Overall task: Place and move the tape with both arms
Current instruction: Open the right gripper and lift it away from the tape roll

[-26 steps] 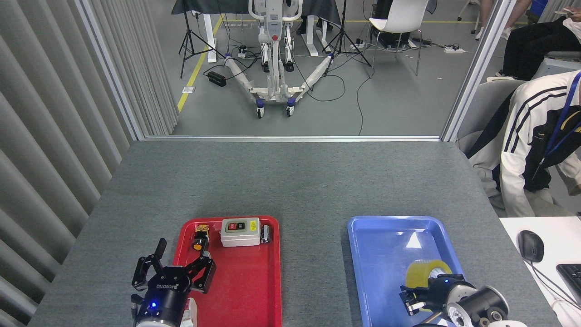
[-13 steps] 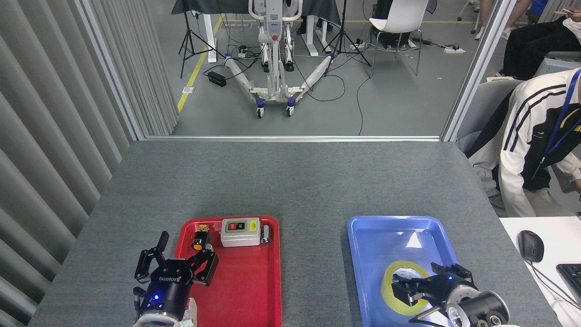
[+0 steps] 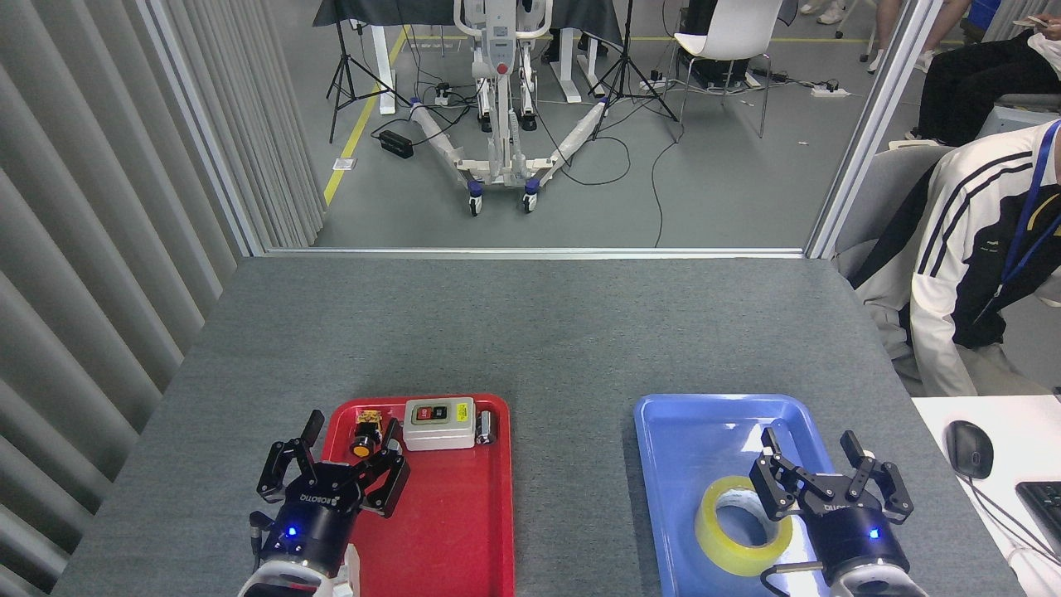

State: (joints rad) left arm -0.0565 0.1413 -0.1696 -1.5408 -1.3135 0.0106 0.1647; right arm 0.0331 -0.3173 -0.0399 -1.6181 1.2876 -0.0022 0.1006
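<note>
The tape [image 3: 740,525] lies flat in the blue tray [image 3: 704,423], in the near half of it, with the hole of the white core facing up. Nothing holds it.

The right gripper [image 3: 829,473] stands just beside the tape, on its right side, over the right rim of the blue tray. Its fingers [image 3: 773,479] are spread wide apart and point up and away from the camera. They hold nothing. The nearest finger comes over the right edge of the roll in this view, but I cannot tell if it really touches the tape or is only above it. A blue light shines on the black body of the gripper.

The left gripper [image 3: 336,460] is at the near left corner of the red tray [image 3: 464,531], partly over its left rim. Its fingers [image 3: 392,477] are also well apart and empty. One finger on the right side reaches close to the small part with an orange button [image 3: 365,441] in the red tray; contact is not clear from here.

In the far end of the red tray there is also a white switch box [image 3: 439,423] and, just beside it on the right, a small metal cylinder [image 3: 486,427].

Both trays rest on the grey table [image 3: 530,332], well apart from each other. At the right edge a person [image 3: 970,249] in a white jacket with black stripes sits near the table.
</note>
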